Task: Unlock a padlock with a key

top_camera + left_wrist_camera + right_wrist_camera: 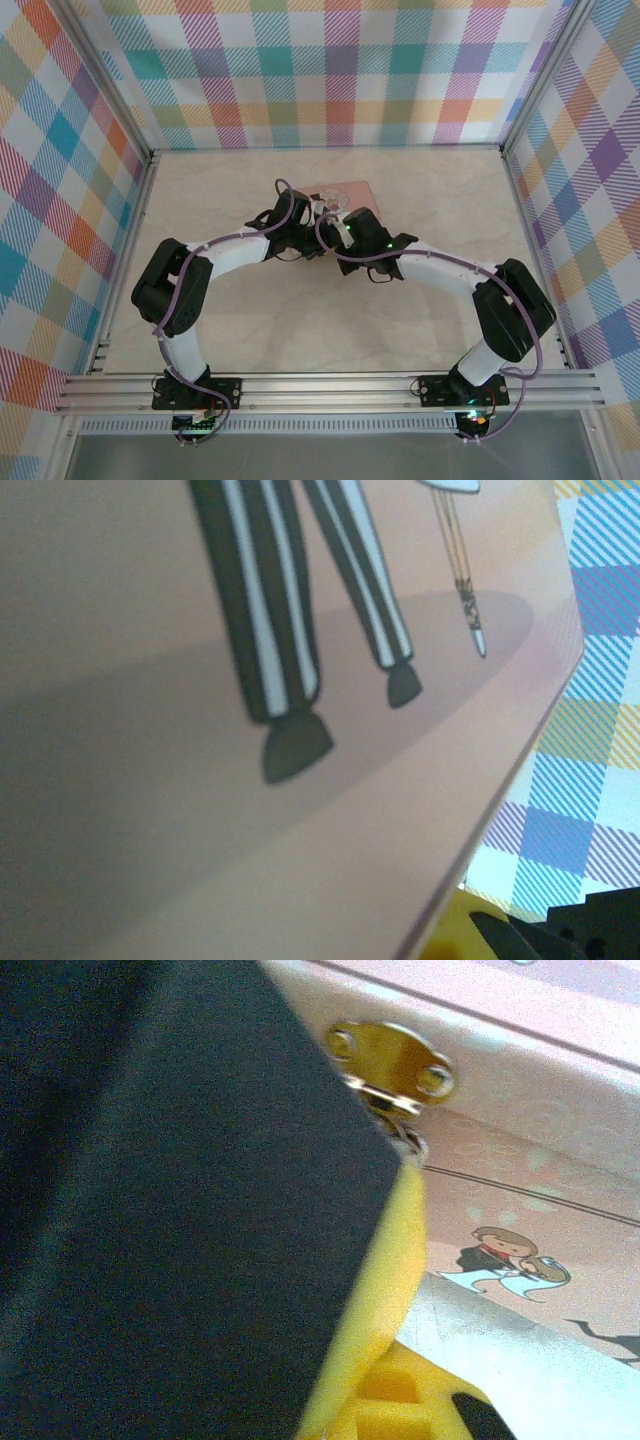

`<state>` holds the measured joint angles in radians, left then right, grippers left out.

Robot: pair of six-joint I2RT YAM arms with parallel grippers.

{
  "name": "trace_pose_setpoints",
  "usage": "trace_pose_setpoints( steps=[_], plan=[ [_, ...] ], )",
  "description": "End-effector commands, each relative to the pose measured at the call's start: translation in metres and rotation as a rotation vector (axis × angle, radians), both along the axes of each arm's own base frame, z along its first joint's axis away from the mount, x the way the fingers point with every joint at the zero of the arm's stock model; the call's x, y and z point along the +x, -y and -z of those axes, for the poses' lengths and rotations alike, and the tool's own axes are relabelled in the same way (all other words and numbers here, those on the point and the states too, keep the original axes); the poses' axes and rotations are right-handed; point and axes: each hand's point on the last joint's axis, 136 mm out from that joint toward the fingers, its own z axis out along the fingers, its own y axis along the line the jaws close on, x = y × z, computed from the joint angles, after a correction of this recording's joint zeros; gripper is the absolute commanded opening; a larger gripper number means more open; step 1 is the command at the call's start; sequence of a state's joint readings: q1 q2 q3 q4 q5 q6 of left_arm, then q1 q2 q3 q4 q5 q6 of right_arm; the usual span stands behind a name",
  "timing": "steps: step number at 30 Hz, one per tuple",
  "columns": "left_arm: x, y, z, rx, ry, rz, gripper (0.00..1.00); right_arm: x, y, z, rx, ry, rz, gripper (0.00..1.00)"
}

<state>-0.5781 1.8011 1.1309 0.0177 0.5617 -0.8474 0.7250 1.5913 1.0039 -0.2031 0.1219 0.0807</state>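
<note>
Here the right gripper [332, 222] is clamped shut at the brass hasp [393, 1063] of the pink tin [350, 190], where the padlock likely hangs, hidden behind the dark finger [180, 1210]. Whether it pinches the key cannot be told. The left gripper [300, 218] is closed too, close by the lid [150, 830]. Padlock and key are likely light, stiff and slippery, so the key is best pinched flat by its head.

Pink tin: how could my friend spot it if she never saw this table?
Start at the pale table with checked walls around it, then follow the left arm and the right arm to where they meet. The pink tin lies flat just beyond. It is the one pink thing there, with a cartoon couple printed on it and a gold clasp on its side.
</note>
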Motion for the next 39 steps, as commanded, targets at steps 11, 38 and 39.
trace_pose_setpoints(
  steps=[11,38,39],
  plan=[
    [-0.005,-0.005,-0.011,0.003,0.022,-0.009,0.42,-0.011,-0.014,0.018,0.066,-0.074,-0.029,0.00],
    [0.000,-0.125,-0.015,0.262,0.123,-0.303,0.61,-0.039,-0.013,0.066,-0.038,-0.244,-0.160,0.00],
    [0.002,-0.129,-0.017,0.266,0.126,-0.313,0.61,-0.038,-0.015,0.065,-0.036,-0.241,-0.169,0.00]
  ],
)
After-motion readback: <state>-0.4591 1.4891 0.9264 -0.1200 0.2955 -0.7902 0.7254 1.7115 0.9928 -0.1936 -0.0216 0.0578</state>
